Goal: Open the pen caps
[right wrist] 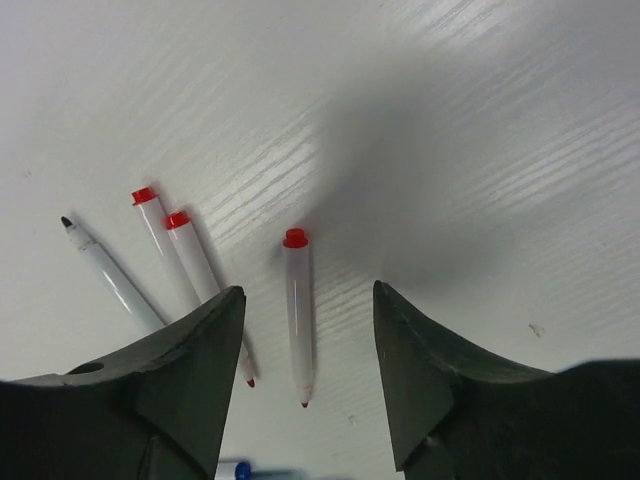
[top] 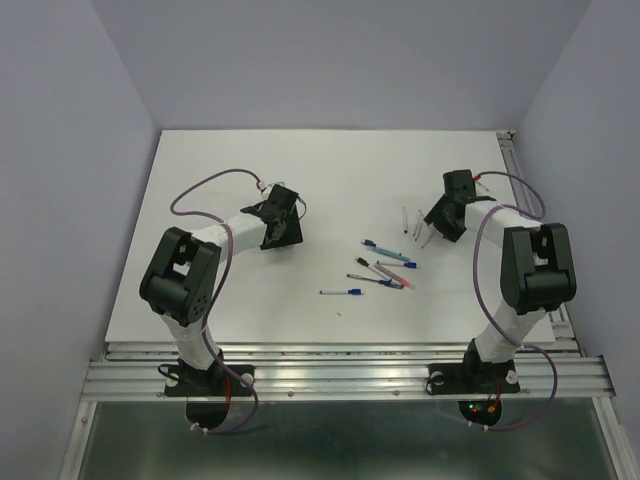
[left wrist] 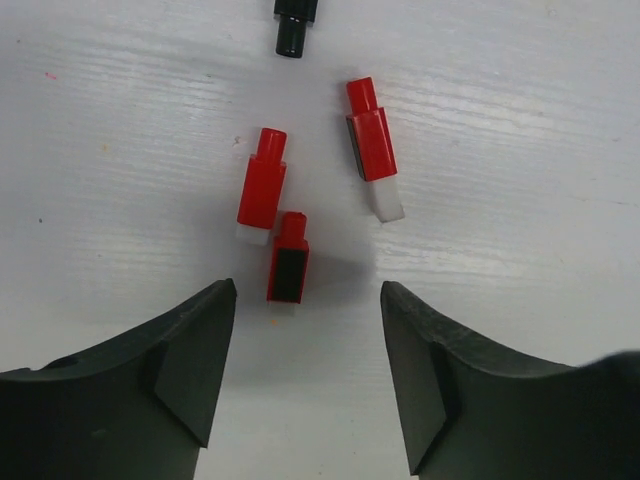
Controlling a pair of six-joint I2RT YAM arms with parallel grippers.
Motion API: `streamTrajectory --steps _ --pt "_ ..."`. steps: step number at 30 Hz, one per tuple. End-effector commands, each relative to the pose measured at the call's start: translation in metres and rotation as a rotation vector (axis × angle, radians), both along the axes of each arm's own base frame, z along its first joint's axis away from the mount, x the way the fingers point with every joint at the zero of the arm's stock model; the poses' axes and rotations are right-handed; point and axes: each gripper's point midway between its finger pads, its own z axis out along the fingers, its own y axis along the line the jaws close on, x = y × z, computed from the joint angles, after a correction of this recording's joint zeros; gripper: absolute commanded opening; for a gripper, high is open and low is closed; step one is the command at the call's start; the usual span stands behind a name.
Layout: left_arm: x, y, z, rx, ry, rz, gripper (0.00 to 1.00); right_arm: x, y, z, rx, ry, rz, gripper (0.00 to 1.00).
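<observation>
Pen caps (left wrist: 288,260) are lying on the white table (left wrist: 520,150) beneath the left gripper (left wrist: 307,290), whose jaws are standing apart and gripping nothing. We are counting three red ones. The nearest is lying just ahead of the gap between the fingers, a second is lying just beyond it to the left, and a third is lying apart to the right. Pale stubs are showing at their near ends; we cannot tell what these are. A black cap (left wrist: 292,30) is lying farthest out, with the top edge cutting it off.

The right gripper (right wrist: 308,290) is likewise standing with jaws apart, holding nothing. A blue object (right wrist: 235,468) is showing at the bottom edge, too cropped to identify. An uncapped red pen (right wrist: 298,315) is lying in the gap, touching neither finger. Two more red pens (right wrist: 185,255) and a black-tipped pen (right wrist: 105,265) are lying further left, with the finger hiding their near parts.

From above, we are seeing a loose group of pens (top: 385,272) lying mid-table between the arms, too small for us to tell whether they are capped.
</observation>
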Motion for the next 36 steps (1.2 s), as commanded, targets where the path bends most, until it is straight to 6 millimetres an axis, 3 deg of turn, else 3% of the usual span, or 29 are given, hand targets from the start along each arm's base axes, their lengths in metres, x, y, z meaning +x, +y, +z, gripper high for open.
streamTrajectory --steps 1,2,3,5,6,7,10,15,16,20,23,28,31,33,34,36 --pt "-0.002 -0.003 0.041 -0.065 -0.075 -0.008 0.73 0.002 -0.002 0.043 0.002 -0.087 0.002 0.61" --pt "-0.003 -0.004 0.052 -0.087 -0.099 -0.010 0.84 -0.002 -0.001 0.047 0.006 -0.091 0.010 0.64" --pt "-0.005 -0.006 0.057 -0.105 -0.107 -0.011 0.90 -0.004 0.000 0.063 0.005 -0.130 0.029 0.72" --pt "-0.012 -0.009 0.070 -0.143 -0.131 -0.019 0.99 -0.013 0.003 0.070 0.018 -0.145 0.059 0.82" --pt "-0.015 -0.010 0.074 -0.152 -0.137 -0.022 0.99 -0.017 0.006 0.075 0.025 -0.159 0.075 0.88" --pt "-0.018 -0.012 0.077 -0.170 -0.143 -0.012 0.99 -0.021 0.008 0.078 0.028 -0.166 0.101 1.00" --pt "-0.036 -0.020 0.081 -0.227 -0.127 -0.019 0.99 -0.040 0.021 0.089 0.083 -0.209 0.171 1.00" --pt "-0.083 -0.022 0.062 -0.232 0.002 0.025 0.99 -0.071 0.027 0.103 0.121 -0.279 0.200 1.00" --pt "-0.099 -0.032 0.057 -0.262 0.049 0.026 0.99 -0.080 0.025 0.094 0.118 -0.262 0.186 1.00" --pt "-0.140 -0.060 0.044 -0.295 0.146 0.033 0.99 -0.095 0.022 0.093 0.120 -0.279 0.155 1.00" --pt "-0.159 -0.077 0.038 -0.303 0.187 0.035 0.99 -0.101 0.018 0.093 0.113 -0.272 0.140 1.00" --pt "-0.165 -0.079 0.022 -0.284 0.239 0.111 0.99 -0.107 0.016 0.093 0.104 -0.272 0.139 1.00" --pt "-0.162 -0.092 0.022 -0.294 0.252 0.114 0.99 -0.111 0.016 0.094 0.098 -0.282 0.144 1.00" --pt "-0.161 -0.095 0.019 -0.285 0.261 0.114 0.99 -0.109 0.026 0.101 0.106 -0.325 0.246 1.00" --pt "-0.158 -0.095 0.020 -0.281 0.252 0.116 0.99 -0.108 0.049 0.113 0.175 -0.380 0.368 1.00" --pt "-0.156 -0.094 0.024 -0.280 0.238 0.121 0.99 -0.112 0.069 0.125 0.200 -0.437 0.525 1.00"
